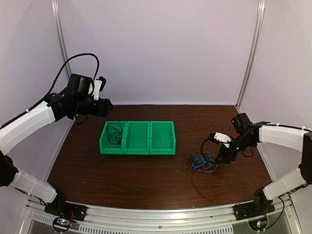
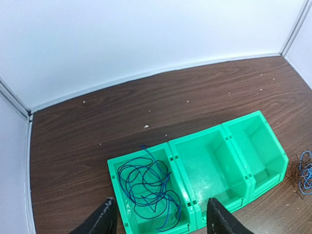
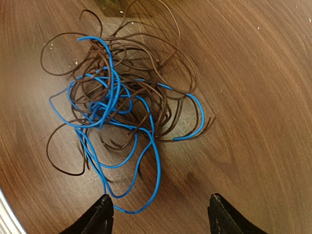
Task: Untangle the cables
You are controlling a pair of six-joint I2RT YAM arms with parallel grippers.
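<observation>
Tangle of thin bright-blue and dark-brown wires (image 1: 203, 162) on the dark wooden table (image 1: 146, 181), lower right in the overhead view, lies directly ahead of the nearer right gripper (image 3: 159, 197), jaws spread and empty; the left gripper (image 2: 161, 201), likewise spread, hangs far off at upper left.

High rear overview; left wrist over shared bins (image 2: 209, 168); right wrist close on seemingly shared tangle (image 3: 117, 107).

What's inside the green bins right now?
The left bin holds a loose coil of dark cable. The middle bin and right bin look empty. The floor under the coil is partly covered.
</observation>
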